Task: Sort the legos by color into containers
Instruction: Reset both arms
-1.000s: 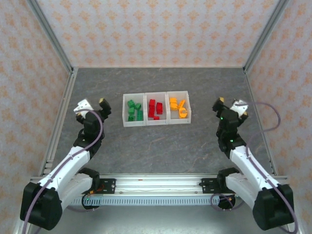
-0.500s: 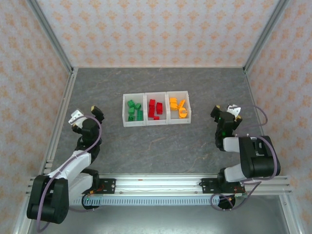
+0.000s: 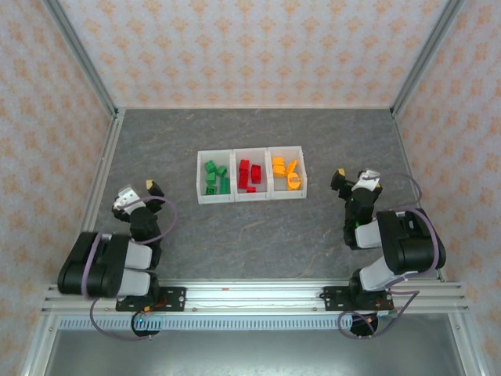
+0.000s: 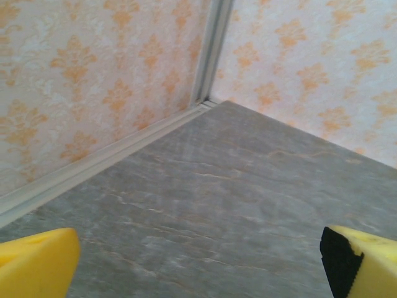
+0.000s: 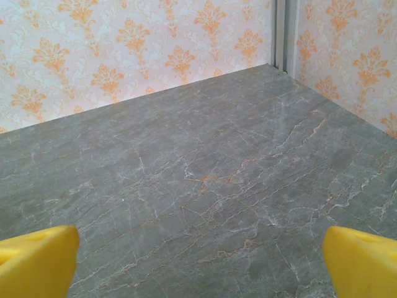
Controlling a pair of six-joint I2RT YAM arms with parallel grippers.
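Well beyond the containers (image 3: 250, 197), patterned walls (image 3: 250, 55)

**Wide room on every side, one block in the middle**

We find a single obstacle mid-table: the row of three bins (image 3: 250, 199), with bricks (image 3: 250, 176) inside. The grey tabletop (image 3: 250, 251) lies bare in front of it, beside it and behind it up to the back wall (image 3: 250, 55). Corner posts (image 3: 82, 74) hem the edges. The left gripper (image 3: 138, 194) and right gripper (image 3: 353, 179), jaws spread, sit well apart from the bins.
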